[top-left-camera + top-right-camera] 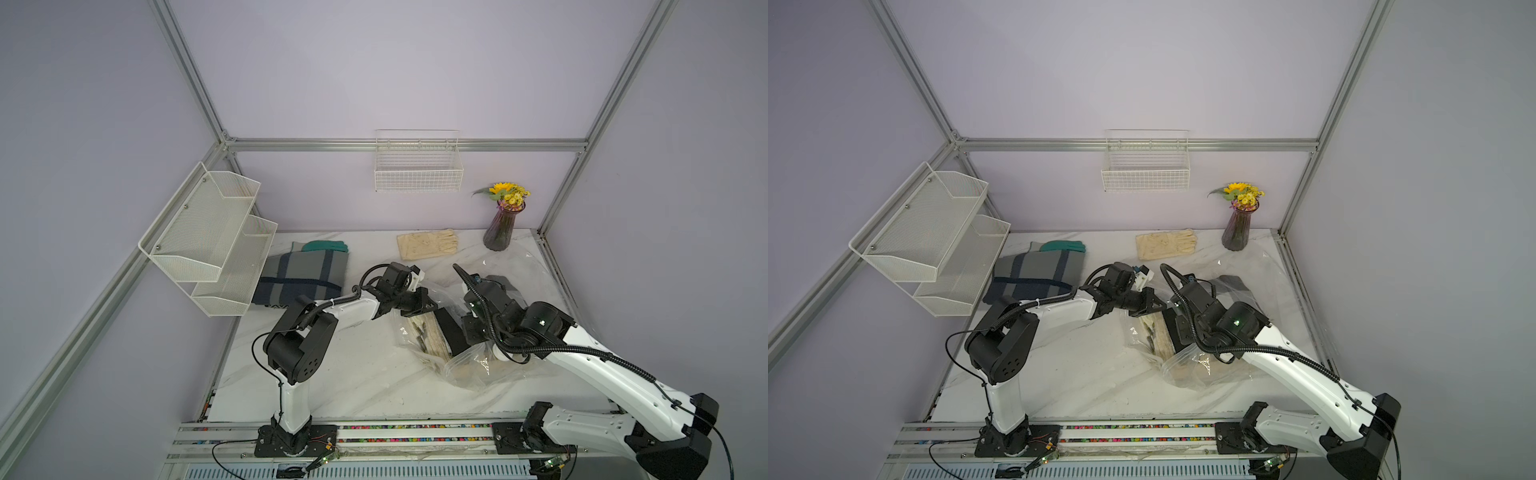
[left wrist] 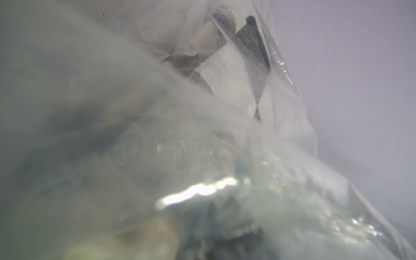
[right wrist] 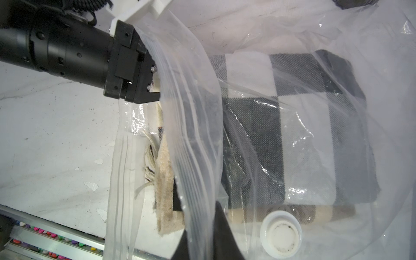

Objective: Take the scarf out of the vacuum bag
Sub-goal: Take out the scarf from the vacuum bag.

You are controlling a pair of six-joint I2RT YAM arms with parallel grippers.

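Scarf (image 3: pixel 258 139) inside bag (image 3: pixel 193 135) on tabletop (image 3: pixel 56 135). Right hand (image 3: pixel 209 231) pinches bag's raised lip. Left hand (image 3: pixel 157 90) closed at mouth, contents hidden by bag.

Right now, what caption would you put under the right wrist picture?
Left gripper reaches into the open vacuum bag, where the checked scarf lies folded.

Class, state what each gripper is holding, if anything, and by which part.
The right gripper pinches the vacuum bag by its raised zip-edge lip. The left gripper is shut inside the mouth; plastic hides what it grips.
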